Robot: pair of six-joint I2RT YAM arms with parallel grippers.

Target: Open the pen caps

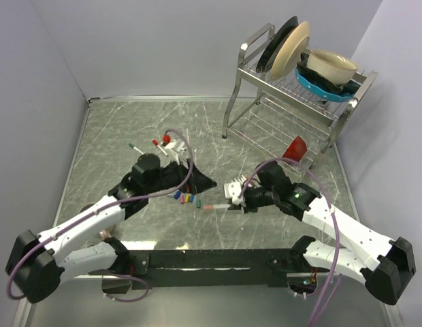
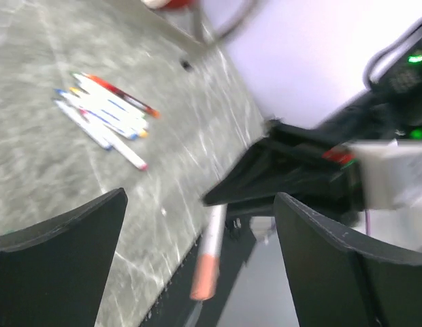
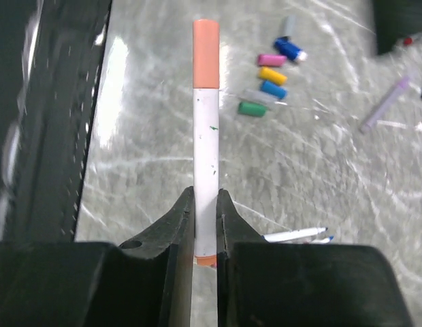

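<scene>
**Inspector:** State of the right claw?

**Operator:** My right claw (image 3: 205, 197) is pinched tight on the white barrel of a pen (image 3: 205, 143), low down. That leaves the orange cap (image 3: 205, 53) standing clear toward the top of the right wrist view. I judge this keeps the cap free for the other arm.

**Inspector:** And the left?

**Operator:** My left claw (image 2: 201, 201) is spread wide and holds nothing. The capped end shows at lower centre of its view, between the two fingers and touching neither. I would close on the cap, then pull along the barrel.

**Inspector:** Finished work?

**Operator:** Loose caps (image 3: 269, 82) in pink, yellow, blue and green lie grouped at upper right of the right wrist view. A bundle of pens (image 2: 105, 116) lies at upper left of the left wrist view.
</scene>
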